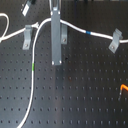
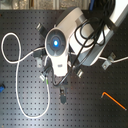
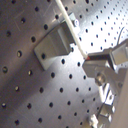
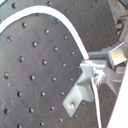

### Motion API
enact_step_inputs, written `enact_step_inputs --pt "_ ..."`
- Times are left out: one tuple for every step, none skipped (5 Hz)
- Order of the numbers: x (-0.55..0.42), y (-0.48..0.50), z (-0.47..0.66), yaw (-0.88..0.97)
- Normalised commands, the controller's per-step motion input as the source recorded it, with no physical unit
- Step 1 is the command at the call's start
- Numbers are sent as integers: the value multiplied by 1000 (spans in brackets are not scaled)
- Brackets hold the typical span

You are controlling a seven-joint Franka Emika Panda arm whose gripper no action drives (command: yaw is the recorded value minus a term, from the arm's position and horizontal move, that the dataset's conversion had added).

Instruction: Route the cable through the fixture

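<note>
- A white cable (image 1: 75, 26) runs across a black perforated surface (image 1: 85, 95) in the first exterior view, passing three small grey clip brackets spaced along its path.
- The gripper (image 1: 56, 62) comes down as a long grey finger near the middle of the first exterior view, its tip above the surface just beside the middle fixture (image 1: 63, 34).
- The cable crosses behind the gripper's finger at the level of that fixture; whether the line sits inside the clip cannot be told from this view.
- Towards the first exterior view's left, the cable passes a second bracket (image 1: 26, 35), then drops in a long curve, with a green band (image 1: 33, 65) on that hanging stretch.
- Towards the first exterior view's right, a blue band (image 1: 88, 32) marks the cable short of a slanted clip (image 1: 116, 41).
- A short orange hex key lies well apart, at the first exterior view's right edge.
- In the second exterior view the arm's white housing with its glowing blue ring (image 2: 55, 42) covers the work area; the cable forms a large loop (image 2: 11, 60) on the second exterior view's left.
- In the first wrist view the cable (image 3: 69, 24) passes over the edge of a grey bracket (image 3: 52, 44).
- In the second wrist view the cable (image 4: 65, 25) ends its arc at the gripper's metal fingers (image 4: 92, 70); the gripper appears clenched on the cable.
</note>
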Motion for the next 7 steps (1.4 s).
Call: enact_step_inputs --pt "241 22 1 -14" --pt "2 -23 0 0" --pt "-58 -206 148 0" --pt "-119 -11 241 0" --pt "-46 143 272 0" --pt "-61 188 26 0" --pt "-23 241 -2 0"
